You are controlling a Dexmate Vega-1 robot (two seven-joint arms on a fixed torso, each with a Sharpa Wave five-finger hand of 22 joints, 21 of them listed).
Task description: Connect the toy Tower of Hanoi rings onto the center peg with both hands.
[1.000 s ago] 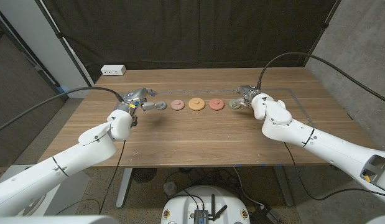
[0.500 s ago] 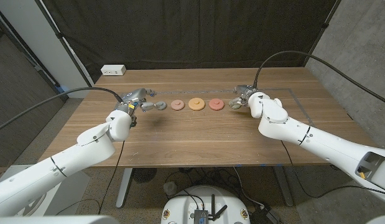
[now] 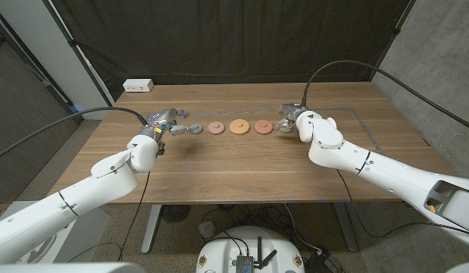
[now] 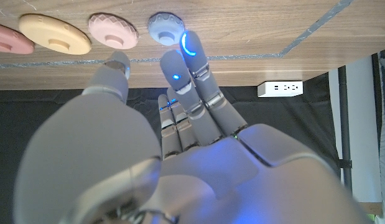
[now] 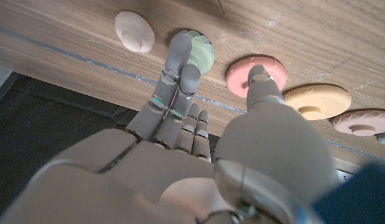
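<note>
Flat round toy rings lie in a row mid-table on the wooden table [image 3: 242, 163]: a pale pink ring [image 3: 216, 127], an orange ring [image 3: 239, 127] and a red-pink ring [image 3: 263, 127]. The left hand [image 3: 167, 123], fingers spread, hovers near a grey-blue ring [image 4: 168, 25]. The right hand [image 5: 198, 124], fingers together, holds fingertips above a pale green ring [image 5: 196, 51], beside a cream ring [image 5: 135, 30].

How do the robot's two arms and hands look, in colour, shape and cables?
Both arms have smooth, rounded white shells with thin dark seams at the joints. A black cable loops from each wrist off past the table. The left hand and right hand are grey, with jointed fingers. In the left wrist view, small blue lights glow on the fingers; in the right wrist view, small green ones.
</note>
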